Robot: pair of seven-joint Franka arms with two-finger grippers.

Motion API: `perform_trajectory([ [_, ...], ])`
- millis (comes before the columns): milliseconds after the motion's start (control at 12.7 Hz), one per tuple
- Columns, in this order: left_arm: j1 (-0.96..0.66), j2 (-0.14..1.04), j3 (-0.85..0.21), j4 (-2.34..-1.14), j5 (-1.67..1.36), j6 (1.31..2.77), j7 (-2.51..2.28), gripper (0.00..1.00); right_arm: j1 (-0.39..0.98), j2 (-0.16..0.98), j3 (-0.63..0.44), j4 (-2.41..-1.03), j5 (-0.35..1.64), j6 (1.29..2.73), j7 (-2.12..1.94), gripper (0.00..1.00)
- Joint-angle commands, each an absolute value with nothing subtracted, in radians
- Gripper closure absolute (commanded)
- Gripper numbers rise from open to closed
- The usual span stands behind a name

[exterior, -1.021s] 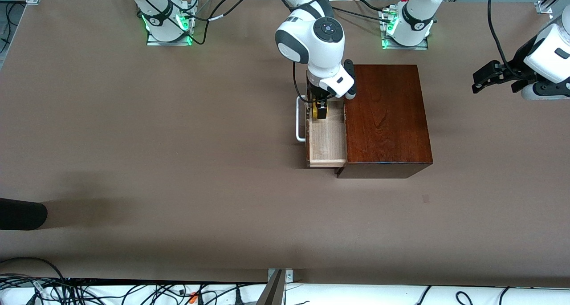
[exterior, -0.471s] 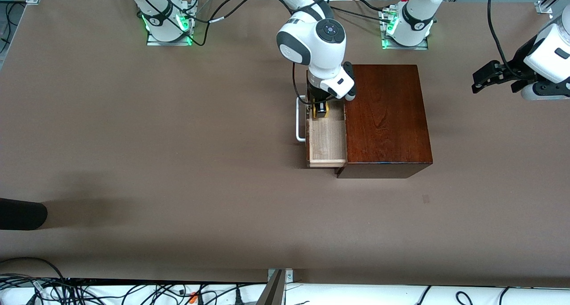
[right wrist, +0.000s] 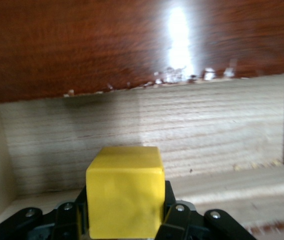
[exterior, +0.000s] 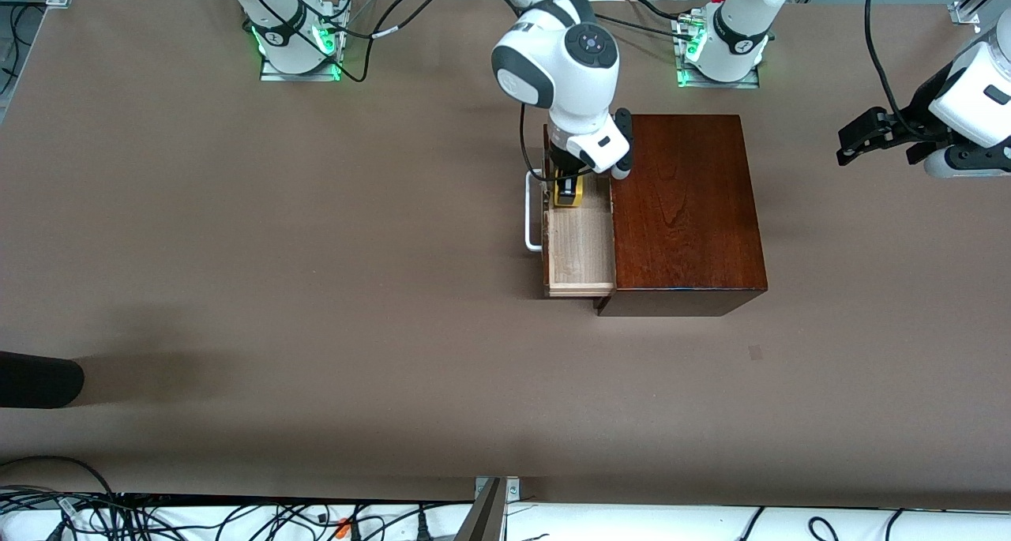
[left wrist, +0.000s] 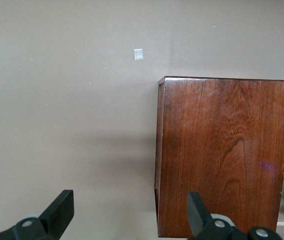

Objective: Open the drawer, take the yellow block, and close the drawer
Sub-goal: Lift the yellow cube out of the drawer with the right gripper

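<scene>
The drawer (exterior: pixel 579 245) stands pulled out of the box (exterior: pixel 685 209). Inside it, the right gripper (exterior: pixel 567 192) has clamped the block (exterior: pixel 567 195). Lifting it out and closing remain. The left gripper (exterior: pixel 877 137) waits spread open, empty, well clear of the box.

1 drawer (exterior: pixel 580 245), 1 yellow block (exterior: pixel 568 196), 1 wooden box (exterior: pixel 683 209), 2 grippers: right (exterior: pixel 566 187), left (exterior: pixel 857 138)

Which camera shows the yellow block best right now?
The right wrist view: the yellow block is at its bottom centre, clamped in the right gripper inside the open drawer. The front view shows only a yellow sliver under the gripper; the left wrist view catches one corner at its edge.
</scene>
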State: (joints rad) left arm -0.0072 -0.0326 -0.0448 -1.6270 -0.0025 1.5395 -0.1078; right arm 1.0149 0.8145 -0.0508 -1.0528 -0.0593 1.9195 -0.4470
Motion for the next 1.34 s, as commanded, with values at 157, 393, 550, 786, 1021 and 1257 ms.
perform_trajectory([
  [157, 0.0, -0.041, -0.046, -1.631, -0.032, 1.531, -0.083, 0.0, 0.974, 0.698, -0.057, -1.014, -0.032, 1.771, -0.379, 0.98],
  [393, 0.0, -0.041, -0.046, -1.631, -0.032, 1.531, -0.083, 0.0, 0.853, 0.618, -0.063, -1.014, 0.014, 1.695, -0.385, 0.98],
  [550, 0.0, -0.041, -0.046, -1.631, -0.032, 1.531, -0.083, 0.0, 0.738, 0.574, -0.063, -1.019, 0.034, 1.654, -0.432, 0.98],
  [786, 0.0, -0.041, -0.046, -1.631, -0.032, 1.531, -0.083, 0.0, 0.652, 0.546, -0.138, -1.032, 0.035, 1.58, -0.566, 0.98],
  [1021, 0.0, -0.041, -0.046, -1.631, -0.032, 1.529, -0.083, 0.0, 0.543, 0.531, -0.172, -1.055, 0.078, 1.55, -0.614, 0.98],
  [1257, -0.014, -0.04, -0.049, -1.629, -0.035, 1.507, -0.083, 0.0, 0.415, 0.526, -0.169, -1.08, 0.103, 1.525, -0.644, 0.97],
])
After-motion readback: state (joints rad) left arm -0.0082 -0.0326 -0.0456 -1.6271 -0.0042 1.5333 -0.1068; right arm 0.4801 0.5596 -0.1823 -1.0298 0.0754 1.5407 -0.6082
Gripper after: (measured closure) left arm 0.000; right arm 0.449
